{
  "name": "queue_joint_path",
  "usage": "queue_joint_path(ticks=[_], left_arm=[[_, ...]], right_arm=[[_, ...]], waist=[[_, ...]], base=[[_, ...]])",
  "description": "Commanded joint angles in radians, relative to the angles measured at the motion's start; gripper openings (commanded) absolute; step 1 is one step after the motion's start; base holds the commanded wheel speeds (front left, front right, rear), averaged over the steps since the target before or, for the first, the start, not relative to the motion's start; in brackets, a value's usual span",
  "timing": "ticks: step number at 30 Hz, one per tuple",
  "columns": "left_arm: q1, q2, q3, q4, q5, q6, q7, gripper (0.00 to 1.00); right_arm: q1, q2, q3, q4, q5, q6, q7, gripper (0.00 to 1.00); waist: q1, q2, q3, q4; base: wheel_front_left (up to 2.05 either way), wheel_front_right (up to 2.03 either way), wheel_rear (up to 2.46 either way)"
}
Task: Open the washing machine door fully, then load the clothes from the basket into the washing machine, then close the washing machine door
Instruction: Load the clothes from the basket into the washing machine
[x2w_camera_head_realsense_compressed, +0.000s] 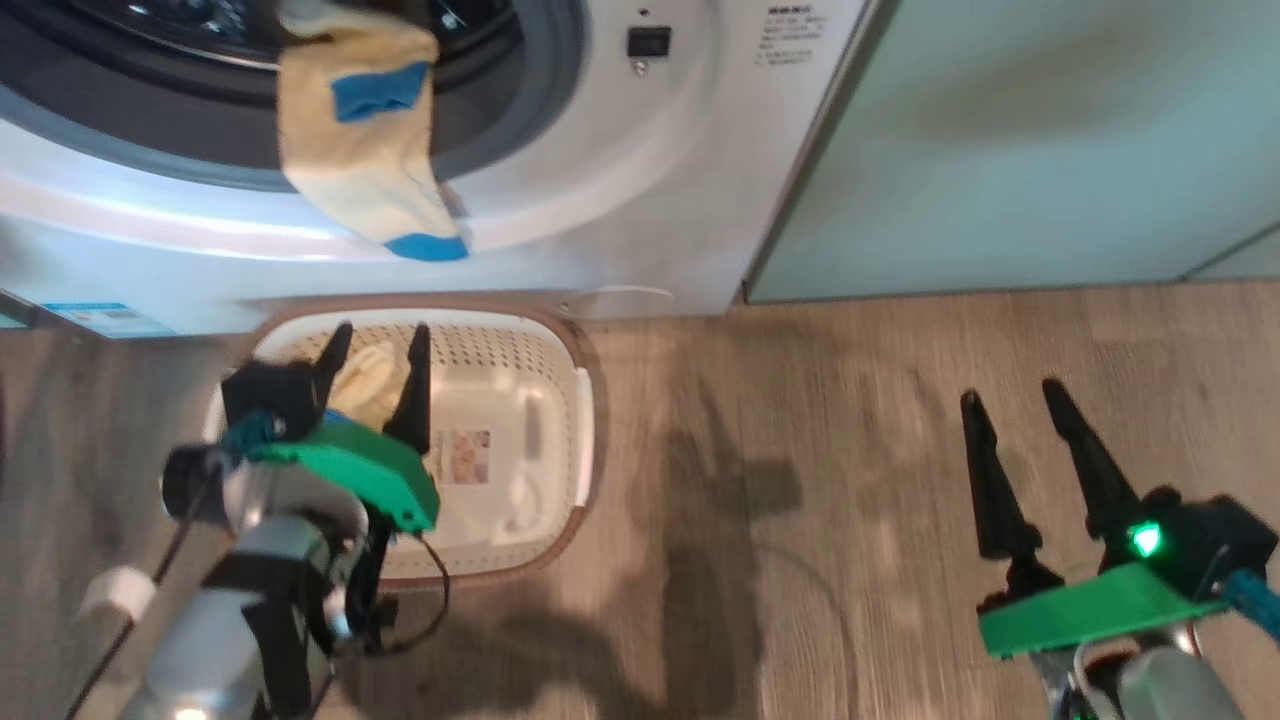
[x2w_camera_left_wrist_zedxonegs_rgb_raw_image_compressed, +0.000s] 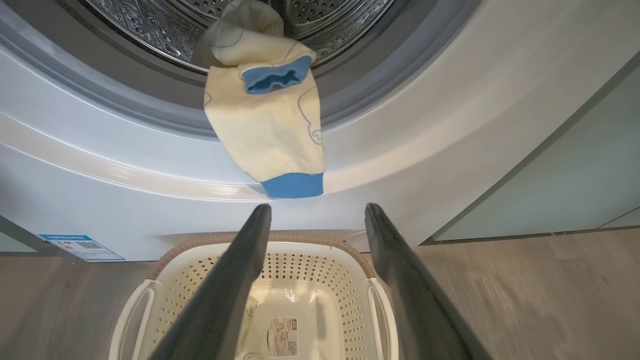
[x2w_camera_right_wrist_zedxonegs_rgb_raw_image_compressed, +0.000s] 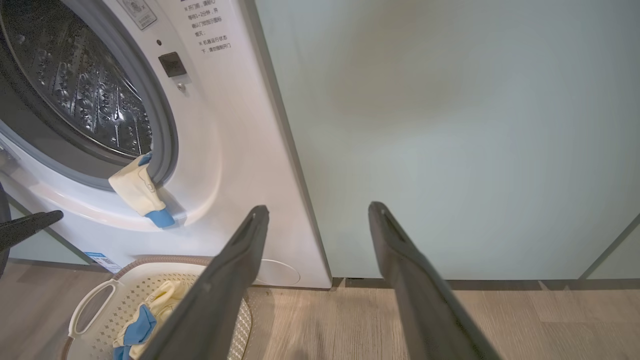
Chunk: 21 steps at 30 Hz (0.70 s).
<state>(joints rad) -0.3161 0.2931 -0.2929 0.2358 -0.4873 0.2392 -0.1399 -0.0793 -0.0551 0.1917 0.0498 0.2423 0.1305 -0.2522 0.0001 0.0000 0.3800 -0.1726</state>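
The white washing machine (x2w_camera_head_realsense_compressed: 620, 200) stands with its steel drum (x2w_camera_left_wrist_zedxonegs_rgb_raw_image_compressed: 165, 25) exposed; its door is out of view. A pale yellow garment with blue patches (x2w_camera_head_realsense_compressed: 365, 140) hangs out over the grey rubber ring (x2w_camera_left_wrist_zedxonegs_rgb_raw_image_compressed: 350, 95), its blue cuff (x2w_camera_left_wrist_zedxonegs_rgb_raw_image_compressed: 292, 185) dangling down the front. The cream basket (x2w_camera_head_realsense_compressed: 520, 400) sits on the floor below, with another yellow and blue garment (x2w_camera_right_wrist_zedxonegs_rgb_raw_image_compressed: 145, 315) in its left part. My left gripper (x2w_camera_head_realsense_compressed: 375, 350) is open above the basket, nothing between its fingers. My right gripper (x2w_camera_head_realsense_compressed: 1010, 395) is open over the floor at the right.
Pale green cabinets (x2w_camera_head_realsense_compressed: 1050, 140) stand right of the washer. Wood-look floor (x2w_camera_head_realsense_compressed: 800, 480) stretches between the basket and my right gripper. A blue sticker (x2w_camera_left_wrist_zedxonegs_rgb_raw_image_compressed: 82, 246) sits low on the washer's front. A label (x2w_camera_head_realsense_compressed: 462, 456) lies on the basket floor.
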Motion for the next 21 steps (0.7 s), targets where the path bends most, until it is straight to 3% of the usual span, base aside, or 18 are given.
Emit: queue_joint_path(ticks=[1,12,21], left_arm=[[-0.051,0.026,0.036,-0.011,-0.002,-0.004,0.001,1.0],[-0.252,0.059,0.053,0.196,-0.005,-0.035,0.017,1.0],[-0.363,0.078,0.078,0.32,-0.018,-0.037,0.006,1.0]], right_arm=[[-0.033,0.0,0.018,-0.037,0.009,0.0,-0.01,1.0],[-0.079,0.004,0.026,-0.049,0.064,0.0,-0.01,1.0],[-0.101,0.005,0.036,-0.056,0.106,0.0,-0.01,1.0]], waist=[[-0.0001,0.0,0.034,-0.029],[-0.0001,0.0,0.138,-0.12],[-0.0001,0.0,0.179,-0.153]], base=[[0.0,0.0,0.0],[0.0,0.0,0.0],[0.0,0.0,0.0]])
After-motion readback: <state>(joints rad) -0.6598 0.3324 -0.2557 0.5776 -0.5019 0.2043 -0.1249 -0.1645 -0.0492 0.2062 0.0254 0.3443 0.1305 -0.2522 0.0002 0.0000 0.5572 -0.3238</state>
